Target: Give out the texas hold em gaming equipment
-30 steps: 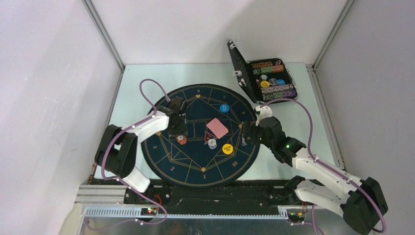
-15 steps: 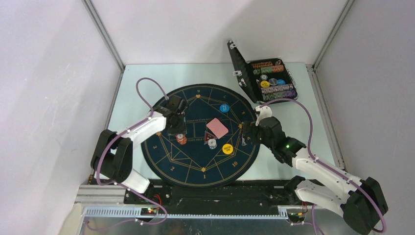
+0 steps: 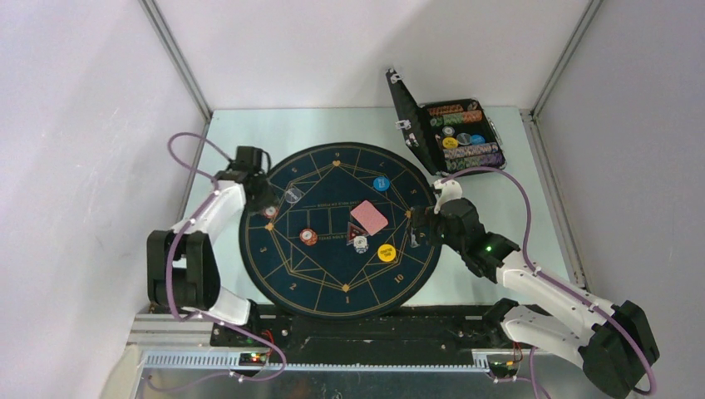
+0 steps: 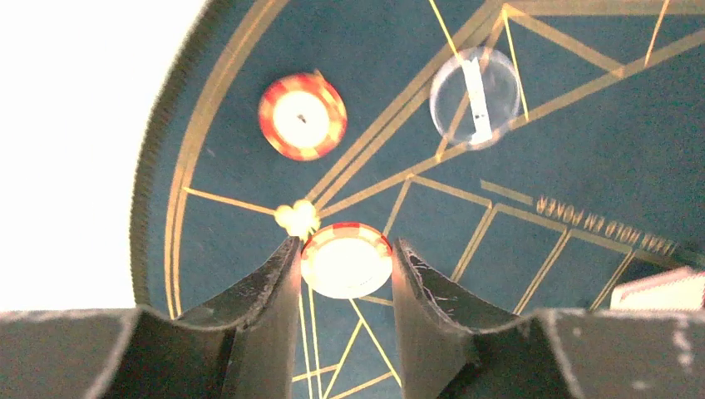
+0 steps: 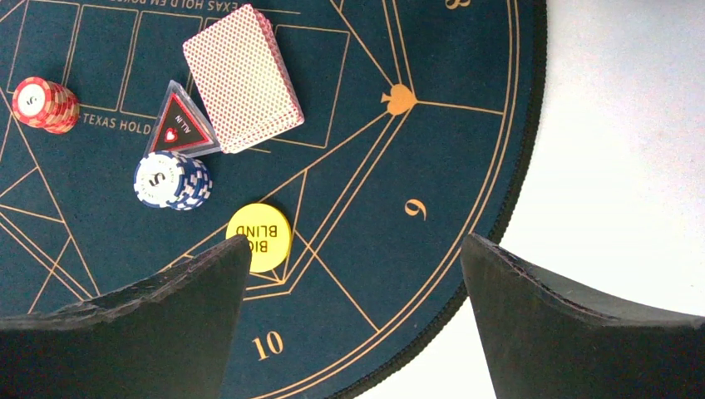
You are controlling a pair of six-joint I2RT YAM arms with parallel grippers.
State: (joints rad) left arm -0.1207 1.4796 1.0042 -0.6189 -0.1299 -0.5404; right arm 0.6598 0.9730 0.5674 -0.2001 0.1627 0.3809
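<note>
From above, your left gripper point(image 3: 259, 195) is out over the left rim of the mat point(image 3: 332, 287), and the right gripper point(image 3: 415, 229) hangs at the mat's right edge. Only this view takes in the open case point(image 3: 409, 120) with its chip rows at the far right, and the blue disc point(image 3: 381, 184) just far of the deck of cards point(image 3: 369, 217). Left wrist now: the jaws are about half closed, pinching an orange-red chip point(image 4: 346, 262) rim to rim. Glare washes it out, so it may be one chip or a few. Beyond it a second orange-red chip point(image 4: 302, 116) lies flat on the mat near a clear disc point(image 4: 475, 96). These chips look hard, light and slick-edged, so that across-the-rim hold suits them; let go low or it may roll. Right wrist: the fingers are spread as wide as they go and hold nothing, with the yellow disc point(image 5: 259, 237) by one finger. Only here can you read its Big Blind lettering. You also see the triangular marker point(image 5: 179, 125) touching the deck, the white-and-blue stack point(image 5: 172, 181) just near of it, and the orange-red stack point(image 5: 46, 104) off left. The deck is loose and slippery, so take it by the long edges or it will likely fan.
</note>
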